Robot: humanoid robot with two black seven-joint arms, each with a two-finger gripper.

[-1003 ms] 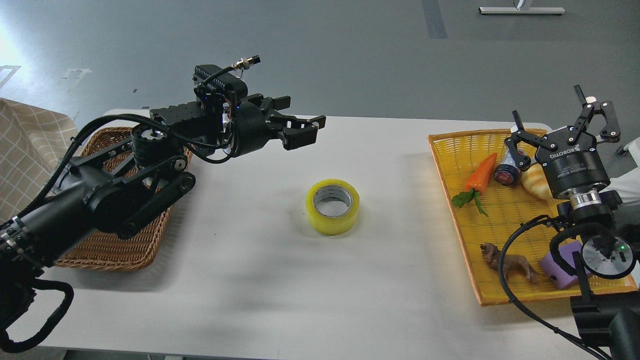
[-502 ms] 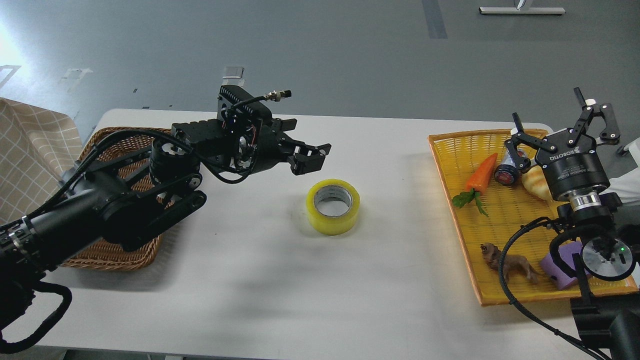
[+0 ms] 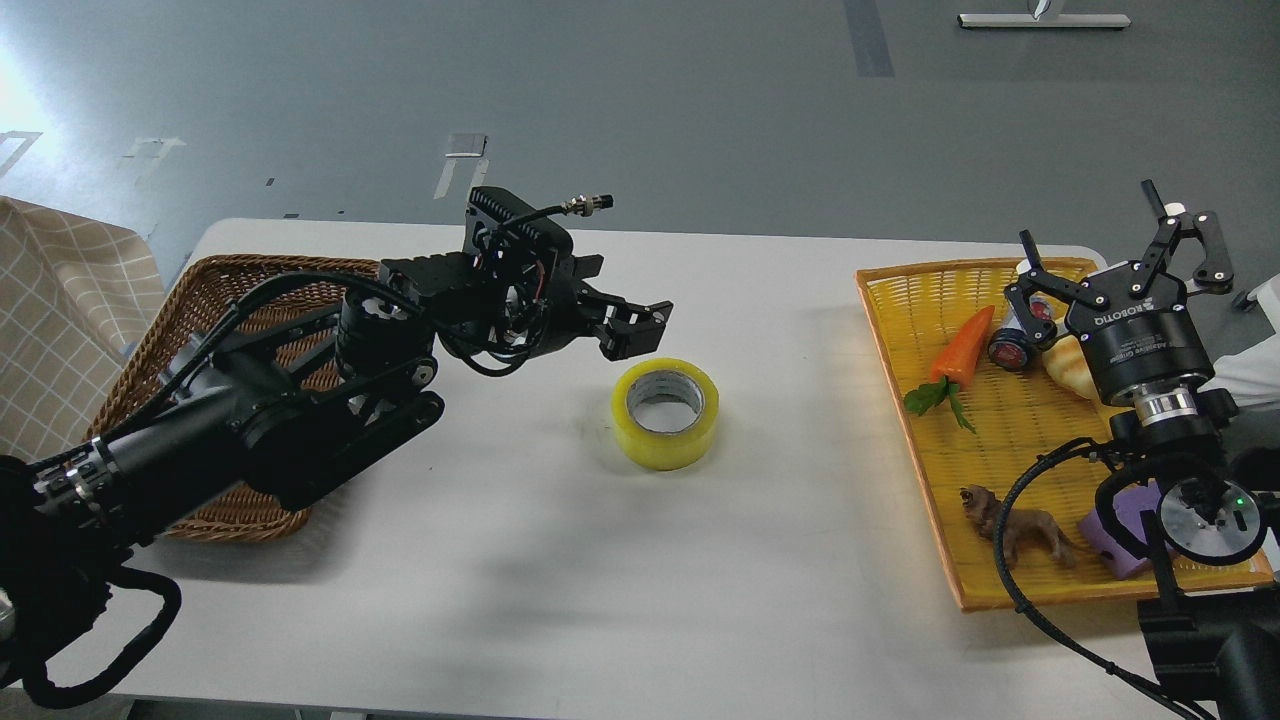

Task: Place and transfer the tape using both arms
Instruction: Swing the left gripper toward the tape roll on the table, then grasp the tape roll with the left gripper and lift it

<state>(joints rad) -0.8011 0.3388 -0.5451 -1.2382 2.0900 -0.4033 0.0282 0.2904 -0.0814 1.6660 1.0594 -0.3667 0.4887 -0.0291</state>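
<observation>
- While the tape [image 3: 665, 413] lay flat on the white surface [image 3: 560, 560], the left gripper [image 3: 632, 325] hung just beside it with fingers spread, holding nothing.
- Over the yellow tray [image 3: 925, 440], the right gripper [image 3: 1110, 255] had fingers spread wide, empty.

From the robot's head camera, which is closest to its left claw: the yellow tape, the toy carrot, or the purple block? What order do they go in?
From the left gripper:
1. Tape, just below it, mid-table.
2. Carrot, in the yellow tray, far right.
3. Purple block, at the tray's near right corner.
</observation>
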